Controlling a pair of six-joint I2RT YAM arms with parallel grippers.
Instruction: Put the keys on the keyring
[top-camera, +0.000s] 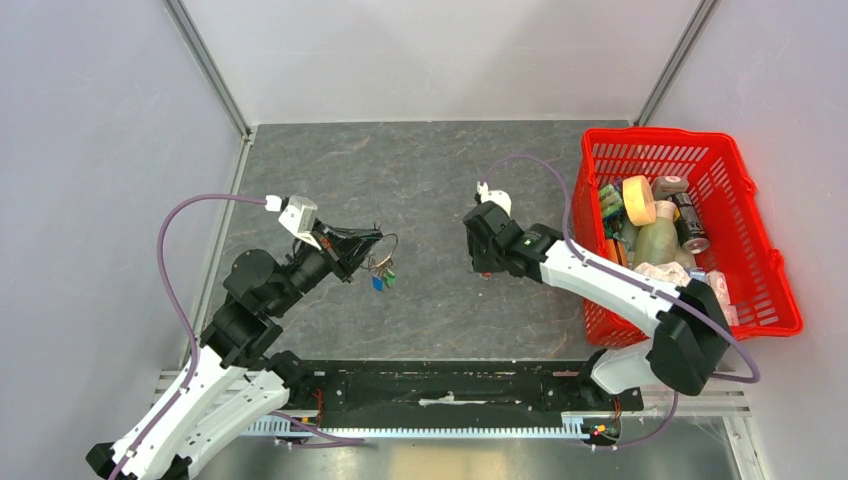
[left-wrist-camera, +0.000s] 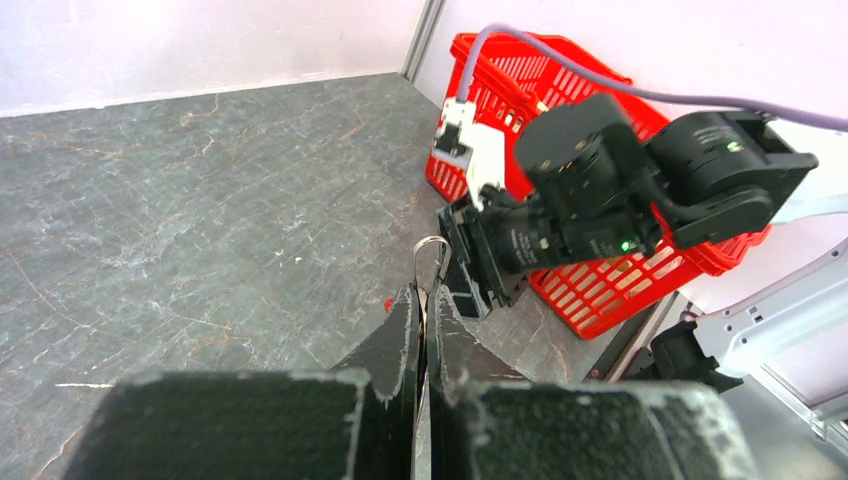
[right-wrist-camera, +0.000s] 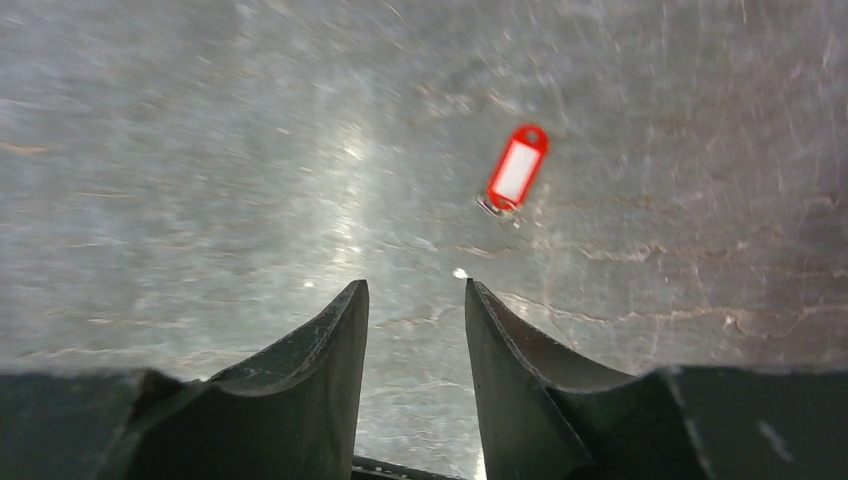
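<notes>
Keyring (left-wrist-camera: 432, 262) sits pinched in your left end effector (left-wrist-camera: 422, 300), green and blue keys (top-camera: 383, 278) hanging. Your right wrist view shows the red key (right-wrist-camera: 516, 172) on the bench (right-wrist-camera: 200, 150), ahead of your released right end effector (right-wrist-camera: 415, 290); basket (top-camera: 690, 140) close by.

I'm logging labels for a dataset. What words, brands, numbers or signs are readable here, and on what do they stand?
No text can be read in any view.
Red key tag: its white insert looks blank.
Packages in the red basket: any print is too small to read.
</notes>
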